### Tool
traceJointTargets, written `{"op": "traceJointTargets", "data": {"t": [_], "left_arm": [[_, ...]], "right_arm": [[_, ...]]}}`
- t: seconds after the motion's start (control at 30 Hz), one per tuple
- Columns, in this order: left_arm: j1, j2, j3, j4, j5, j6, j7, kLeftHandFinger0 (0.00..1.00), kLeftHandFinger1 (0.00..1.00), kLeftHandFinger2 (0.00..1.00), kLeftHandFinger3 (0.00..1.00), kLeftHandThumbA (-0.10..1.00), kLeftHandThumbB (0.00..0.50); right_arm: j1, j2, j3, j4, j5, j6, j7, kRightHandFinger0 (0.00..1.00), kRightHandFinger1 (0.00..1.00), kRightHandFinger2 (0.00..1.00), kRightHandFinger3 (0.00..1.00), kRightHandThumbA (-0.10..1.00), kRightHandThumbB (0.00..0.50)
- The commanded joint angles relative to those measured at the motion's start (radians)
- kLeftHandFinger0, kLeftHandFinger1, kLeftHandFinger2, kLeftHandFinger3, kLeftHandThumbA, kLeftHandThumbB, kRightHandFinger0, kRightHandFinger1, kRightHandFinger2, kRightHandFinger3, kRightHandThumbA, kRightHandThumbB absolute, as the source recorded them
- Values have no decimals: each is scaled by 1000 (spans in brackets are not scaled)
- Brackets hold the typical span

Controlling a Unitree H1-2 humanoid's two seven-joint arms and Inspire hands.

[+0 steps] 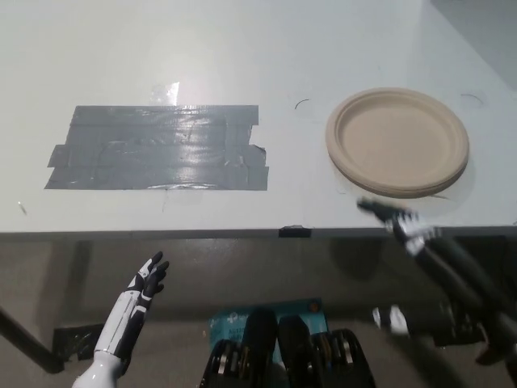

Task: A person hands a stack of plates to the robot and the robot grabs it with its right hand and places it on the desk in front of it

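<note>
A stack of beige paper plates (398,141) lies flat on the white desk (242,56) at its right side, close to the front edge. Nothing touches the stack. My black right hand (432,263) is open, its fingers spread, across the desk edge, apart from the plates. My white left hand (144,283) hangs open at the lower left, under the desk's front edge.
A patch of grey duct tape (157,148) covers the desk's left-middle. A small black tab (292,232) sits on the front edge. A blue object (266,311) lies on the floor below.
</note>
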Motion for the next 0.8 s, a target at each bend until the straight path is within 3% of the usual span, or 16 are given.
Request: {"op": "traceJointTargets", "data": {"t": [0.0,0.23,0.33,0.43,0.47,0.77], "left_arm": [[-29,14,-19,-72,-58,-37,-63,1000,1000,1000,1000,1000,277],[-17,7,-21,-74,-51,-48,-53,1000,1000,1000,1000,1000,265],[-7,5,-27,-77,-49,-46,-55,1000,1000,1000,1000,1000,273],[-2,6,-32,-77,-43,-48,-54,1000,1000,1000,1000,1000,273],[0,7,-31,-76,-47,-52,-55,1000,1000,1000,1000,1000,265],[32,2,-34,-82,-46,-50,-45,1000,1000,1000,1000,1000,265]], "right_arm": [[219,-149,-184,-395,752,-363,-12,1000,1000,1000,1000,1000,500],[246,30,-156,-265,634,-198,31,1000,1000,1000,1000,1000,500],[244,142,-152,-114,626,-160,58,1000,1000,1000,1000,1000,461],[228,225,-173,12,616,-140,73,1000,1000,1000,1000,1000,457],[217,263,-189,83,606,-130,78,1000,1000,1000,1000,1000,427],[242,335,-294,182,588,-106,146,1000,1000,1000,1000,1000,361]]}}
